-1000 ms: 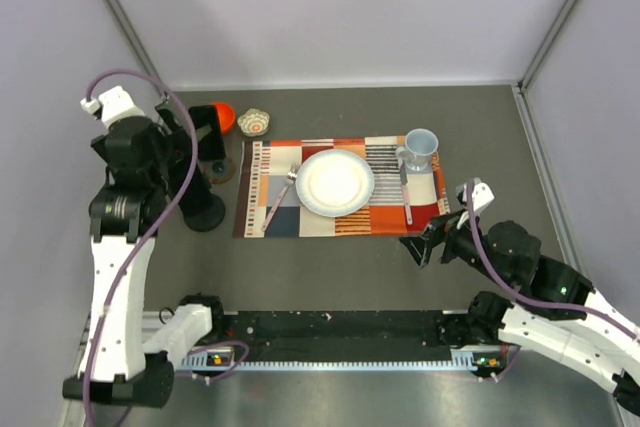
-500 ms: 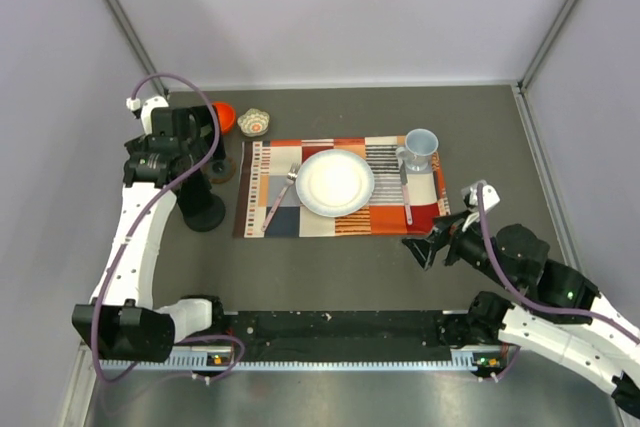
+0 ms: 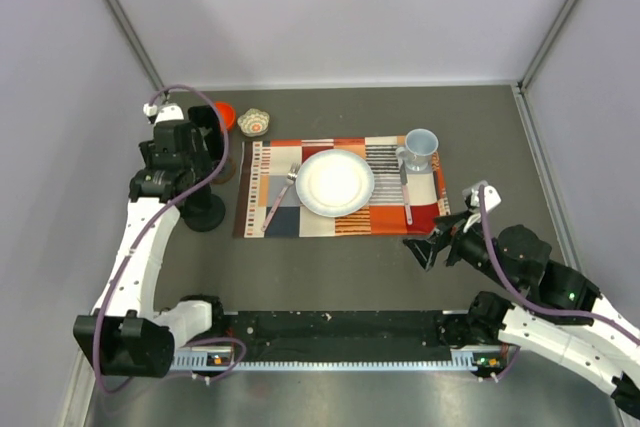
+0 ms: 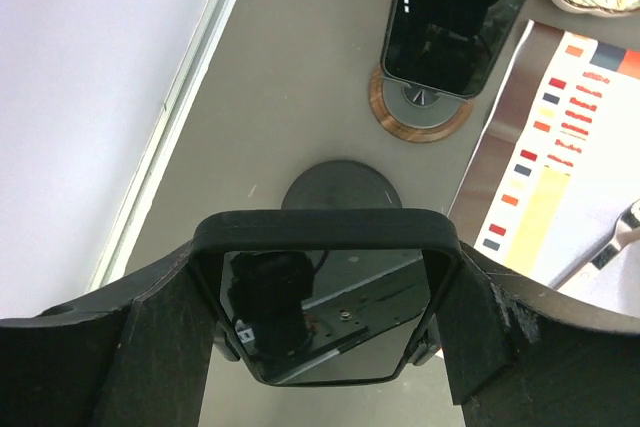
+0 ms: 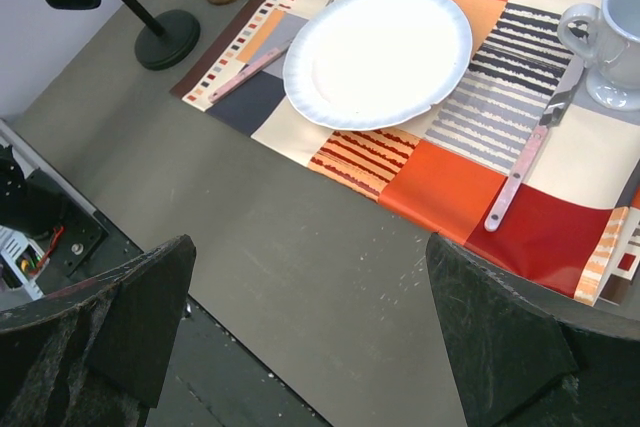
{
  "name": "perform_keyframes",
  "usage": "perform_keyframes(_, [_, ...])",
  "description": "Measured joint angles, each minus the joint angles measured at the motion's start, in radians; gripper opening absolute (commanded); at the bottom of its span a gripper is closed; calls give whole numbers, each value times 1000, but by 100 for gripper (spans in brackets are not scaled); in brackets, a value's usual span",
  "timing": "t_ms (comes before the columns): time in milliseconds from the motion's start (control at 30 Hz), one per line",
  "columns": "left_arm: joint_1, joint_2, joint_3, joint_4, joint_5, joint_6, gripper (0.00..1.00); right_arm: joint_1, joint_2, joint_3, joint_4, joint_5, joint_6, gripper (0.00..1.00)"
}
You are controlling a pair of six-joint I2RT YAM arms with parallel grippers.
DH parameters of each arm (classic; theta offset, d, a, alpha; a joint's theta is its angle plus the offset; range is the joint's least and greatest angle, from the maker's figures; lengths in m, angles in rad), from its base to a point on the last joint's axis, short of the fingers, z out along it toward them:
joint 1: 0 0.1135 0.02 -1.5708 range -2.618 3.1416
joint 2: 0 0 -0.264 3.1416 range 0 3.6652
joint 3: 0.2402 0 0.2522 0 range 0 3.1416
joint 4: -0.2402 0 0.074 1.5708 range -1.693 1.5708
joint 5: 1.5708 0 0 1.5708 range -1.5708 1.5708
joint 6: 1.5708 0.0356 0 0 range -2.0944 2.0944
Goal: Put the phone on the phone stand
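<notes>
Left wrist: phone (image 4: pixel 445 17) on phone stand (image 4: pixel 425 113)

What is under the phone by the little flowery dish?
The phone rests on the phone stand. You can see the stand's round brown base and a bit of grey below the phone's bottom edge. The stand's tilted plate is hidden behind the phone.

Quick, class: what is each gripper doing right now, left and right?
Left gripper: fingers either side of a glossy black slab; grip cannot be told.
Right gripper: open, holding nothing.
</notes>
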Motion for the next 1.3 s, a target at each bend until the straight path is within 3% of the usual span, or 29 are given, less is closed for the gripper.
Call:
perform_keyframes(367, [11,-27,-58,129,165,251,0,0,-2,0,0,-7,-11,99])
perform_keyframes(433, [21,-8,-52,145,187,267,11,0,-3,0,0,-8,-15,99])
perform_keyframes(467, [30,4,-44,150,196,272,21,0,-4,0,0,-10,-17,99])
perform_keyframes(500, [39,18,-34,153,206,274,40,0,-6,0,0,-11,-18,99])
perform_keyframes(600, [55,47,-11,154,220,274,52,0,-15,0,-1,-12,-18,99])
perform_keyframes(633, [56,50,-8,154,219,274,64,0,-17,0,-1,-13,-18,99])
perform_keyframes(667, [56,51,-7,153,217,273,69,0,-19,0,-1,-14,-18,99])
perform_keyframes(700, [56,50,-7,151,215,272,79,0,-20,0,-1,-14,-18,99])
perform_keyframes(733, [56,50,-7,151,213,270,98,0,-20,0,-1,-14,-18,99])
perform_keyframes(1300, [57,-25,64,1,186,247,99,0,-13,3,-17,29,-14,99])
